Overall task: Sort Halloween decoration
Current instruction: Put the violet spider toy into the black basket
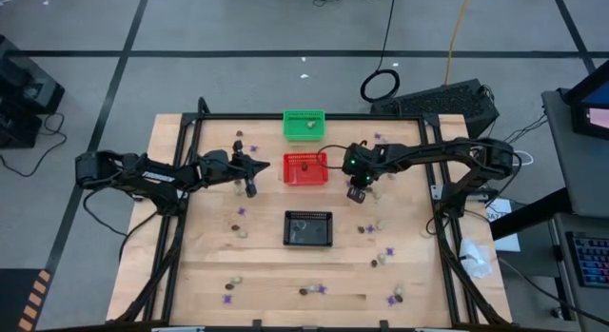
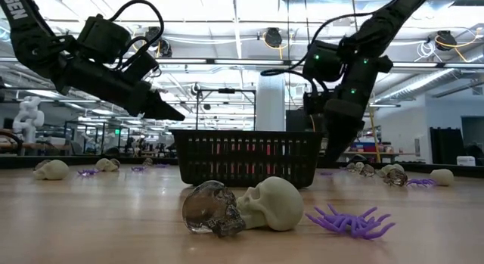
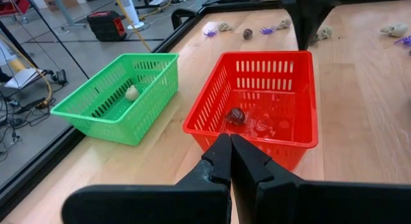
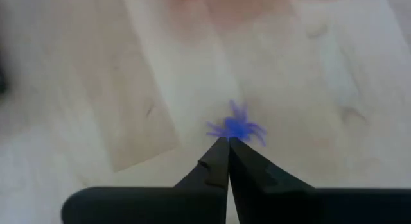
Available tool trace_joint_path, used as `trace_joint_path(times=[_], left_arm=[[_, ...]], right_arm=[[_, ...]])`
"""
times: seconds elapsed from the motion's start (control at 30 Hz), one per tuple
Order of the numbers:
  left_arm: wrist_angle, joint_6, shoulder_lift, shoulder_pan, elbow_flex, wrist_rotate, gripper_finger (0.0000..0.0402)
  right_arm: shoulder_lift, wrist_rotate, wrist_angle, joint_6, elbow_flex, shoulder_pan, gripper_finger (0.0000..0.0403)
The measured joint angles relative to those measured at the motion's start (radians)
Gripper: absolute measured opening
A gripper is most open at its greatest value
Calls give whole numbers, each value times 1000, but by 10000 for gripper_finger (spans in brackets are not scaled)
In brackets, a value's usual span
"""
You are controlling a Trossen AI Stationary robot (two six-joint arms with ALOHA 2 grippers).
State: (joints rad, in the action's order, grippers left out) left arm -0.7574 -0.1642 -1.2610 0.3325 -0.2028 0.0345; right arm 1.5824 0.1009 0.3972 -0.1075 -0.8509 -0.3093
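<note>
My right gripper is shut, with a small purple spider below its tips, just right of the red basket. My left gripper hangs shut and empty above the table, left of that basket. Purple, cream and dark trinkets lie scattered on the wood, among them a clear skull, a cream skull and a purple spider near the front edge. A cream piece lies in the green basket. A dark piece lies in the red one. My right gripper holds nothing; its tips are just above the purple spider, which lies on the table. The fingers come from above, slanting steeply down.
The black basket stands at the table's middle, nearer the front than the red one. The green basket stands at the far edge. A black frame rail runs round the tabletop. More trinkets lie along the front and right sides.
</note>
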Motion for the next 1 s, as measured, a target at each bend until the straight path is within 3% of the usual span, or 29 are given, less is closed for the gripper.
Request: trace_joint_path(times=[0.13,0.33,0.53,0.73,1.0], left_arm=[[0,0,0,0,0,0,3],[3,0,0,0,0,0,3],[3,0,0,0,0,0,3],[3,0,0,0,0,0,3],[4,0,0,0,0,0,3]], right_arm=[[-1,-54,2,23,-1,39,30],[-2,-202,-2,118,-2,72,114],[4,-176,-21,181,-3,47,179],[39,-97,-51,201,-5,14,184],[95,-51,-54,214,-8,7,152]])
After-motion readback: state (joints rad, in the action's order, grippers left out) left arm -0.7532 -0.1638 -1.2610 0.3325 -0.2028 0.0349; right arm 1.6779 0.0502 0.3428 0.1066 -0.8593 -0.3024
